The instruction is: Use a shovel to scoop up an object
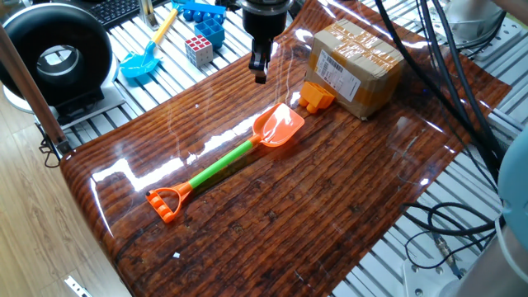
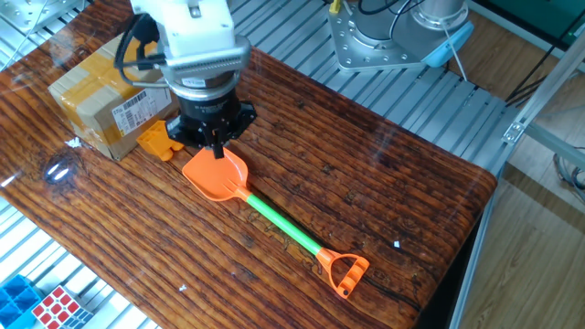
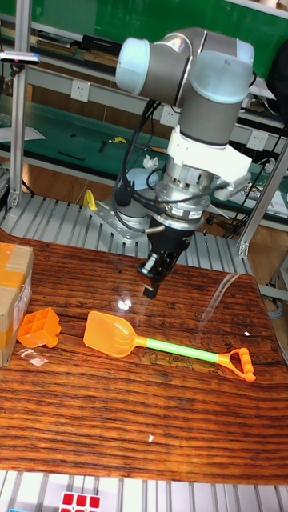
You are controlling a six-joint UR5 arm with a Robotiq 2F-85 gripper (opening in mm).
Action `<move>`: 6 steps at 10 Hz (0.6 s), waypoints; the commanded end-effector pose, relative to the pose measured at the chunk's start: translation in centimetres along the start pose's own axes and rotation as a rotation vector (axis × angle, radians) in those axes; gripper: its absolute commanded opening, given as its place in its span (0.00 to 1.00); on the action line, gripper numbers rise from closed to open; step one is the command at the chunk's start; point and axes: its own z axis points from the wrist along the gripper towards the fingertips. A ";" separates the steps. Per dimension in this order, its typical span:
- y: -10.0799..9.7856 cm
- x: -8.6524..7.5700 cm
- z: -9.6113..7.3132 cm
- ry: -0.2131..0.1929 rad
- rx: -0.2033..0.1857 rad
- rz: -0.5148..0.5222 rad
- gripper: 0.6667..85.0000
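Note:
The shovel lies flat on the wooden table, its orange blade (image 1: 280,126) (image 2: 217,174) (image 3: 112,334) pointing at the object, its green shaft (image 1: 219,169) running to the orange loop end (image 1: 167,202). The object, a small orange brick (image 1: 315,96) (image 2: 157,139) (image 3: 38,328), rests just past the blade tip against the cardboard box. My gripper (image 1: 260,71) (image 2: 218,146) (image 3: 152,282) hangs above the table just behind the blade, fingers pointing down and pressed together, holding nothing and touching nothing.
A brown cardboard box (image 1: 355,66) (image 2: 101,96) stands directly behind the brick. A blue toy shovel (image 1: 144,59), a puzzle cube (image 1: 198,49) and blue bricks lie on the metal slats off the table's far corner. A black round device (image 1: 54,58) sits at the left.

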 end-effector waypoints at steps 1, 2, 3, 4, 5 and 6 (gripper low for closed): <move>-0.1 -0.2 0.3 0.007 -0.004 -0.147 0.00; 0.0 -0.3 0.3 0.010 -0.012 -0.173 0.00; -0.1 -0.3 0.4 0.009 -0.010 -0.191 0.00; -0.1 -0.4 0.6 0.010 -0.008 -0.188 0.00; -0.3 -0.3 0.7 0.015 -0.004 -0.147 0.00; 0.0 0.1 0.6 0.027 -0.016 -0.083 0.00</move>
